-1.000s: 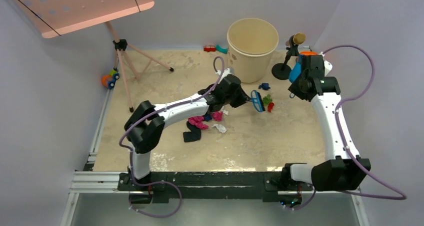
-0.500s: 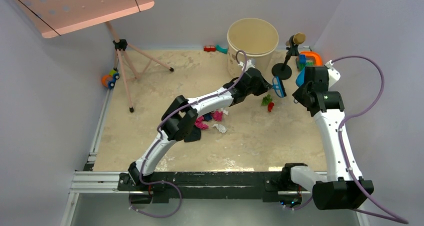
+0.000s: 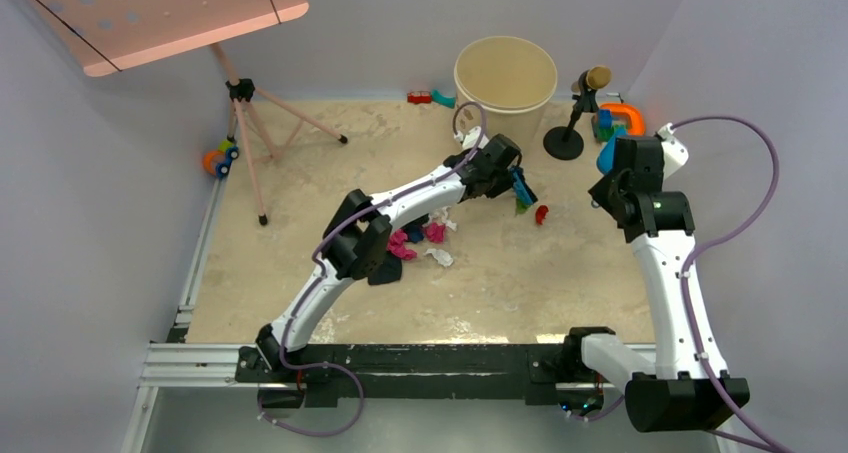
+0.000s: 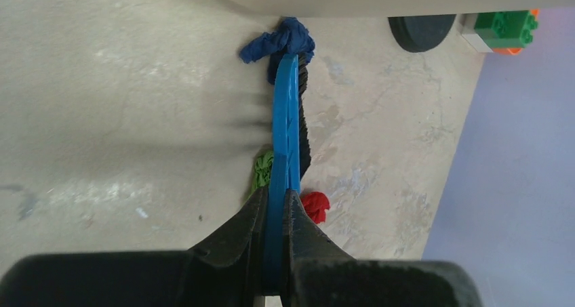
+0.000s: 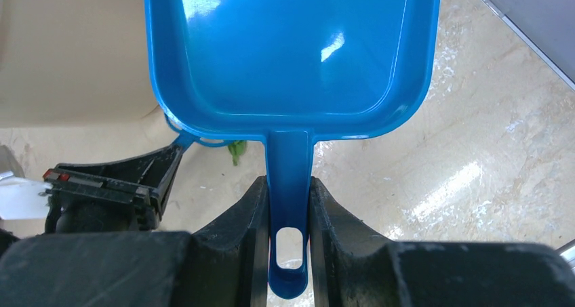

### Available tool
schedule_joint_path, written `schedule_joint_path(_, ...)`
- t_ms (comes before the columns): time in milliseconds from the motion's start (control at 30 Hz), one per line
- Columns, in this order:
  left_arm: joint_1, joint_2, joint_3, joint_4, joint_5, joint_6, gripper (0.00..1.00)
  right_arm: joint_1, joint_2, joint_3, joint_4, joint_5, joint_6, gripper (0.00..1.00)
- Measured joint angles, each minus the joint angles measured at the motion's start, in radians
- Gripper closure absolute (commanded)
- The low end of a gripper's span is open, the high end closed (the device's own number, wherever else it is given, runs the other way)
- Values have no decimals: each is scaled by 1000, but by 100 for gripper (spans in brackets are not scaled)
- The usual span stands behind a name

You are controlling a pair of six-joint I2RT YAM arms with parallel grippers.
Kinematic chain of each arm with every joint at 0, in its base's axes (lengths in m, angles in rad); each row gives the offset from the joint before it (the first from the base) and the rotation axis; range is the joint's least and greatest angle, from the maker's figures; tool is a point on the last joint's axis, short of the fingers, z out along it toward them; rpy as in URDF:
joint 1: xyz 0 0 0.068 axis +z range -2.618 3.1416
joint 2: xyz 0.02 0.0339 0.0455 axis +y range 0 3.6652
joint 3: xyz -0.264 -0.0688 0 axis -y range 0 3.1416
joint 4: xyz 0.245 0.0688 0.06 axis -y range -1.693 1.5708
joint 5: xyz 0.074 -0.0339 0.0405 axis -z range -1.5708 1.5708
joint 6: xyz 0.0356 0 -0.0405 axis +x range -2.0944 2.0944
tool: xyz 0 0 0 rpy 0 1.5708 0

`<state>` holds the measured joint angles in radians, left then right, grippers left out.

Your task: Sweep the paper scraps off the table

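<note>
- A dark blue wad, one of the paper scraps, lies at the foot of the beige bucket, far back on the table and right of centre. It stretches crosswise in the left wrist view, its long axis square to the blue brush, whose tip meets it.
- A green scrap sits left of the brush, half hidden behind it. A red scrap sits to the right, its near edge cut off by a finger.
- From above, the blue wad cannot be made out beside the brush head.
- A larger heap of pink, black and white scraps lies mid-table, partly covered by the elbow of the left arm.
- The left gripper pinches the brush edge-on between its jaws, the brush's long axis pointing away from the wrist toward the bucket. Whether the bristles reach the table is unclear.
- Near the table's right edge, the right gripper has its jaws clamped on the handle of the blue dustpan. The pan's mouth is cut off at the top of the right wrist view, and little of it shows from above.
</note>
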<state>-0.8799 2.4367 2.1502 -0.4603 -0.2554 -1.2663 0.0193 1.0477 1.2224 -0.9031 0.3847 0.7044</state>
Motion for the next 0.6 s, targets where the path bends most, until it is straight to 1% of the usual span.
schedule_joint_path(67,2,-22,-12,-51,-13,-25,100,0,-2,0,-3,0,1,100)
schedule_joint_path(167,3,-134,-134,-121,-40,-51,100,0,-2,0,-3,1,3,100)
schedule_joint_path(233,4,-276,-303,-158,-69,-62,100,0,-2,0,-3,3,3,100)
schedule_joint_path(267,4,-333,-364,-177,-80,-62,100,0,-2,0,-3,4,3,100)
schedule_joint_path(300,4,-412,-454,-177,-97,-58,100,0,-2,-1,-2,7,3,100)
schedule_joint_path(367,4,-539,-579,-179,-117,-37,100,0,-2,-6,-2,10,3,100)
schedule_joint_path(467,6,-633,-626,-170,-123,12,100,0,-2,-16,-1,14,3,100)
schedule_joint_path(533,7,-666,-625,-124,-113,61,100,0,-2,-23,-1,15,0,100)
schedule_joint_path(600,7,-680,-625,-53,-68,112,100,0,-2,-26,-1,15,-5,100)
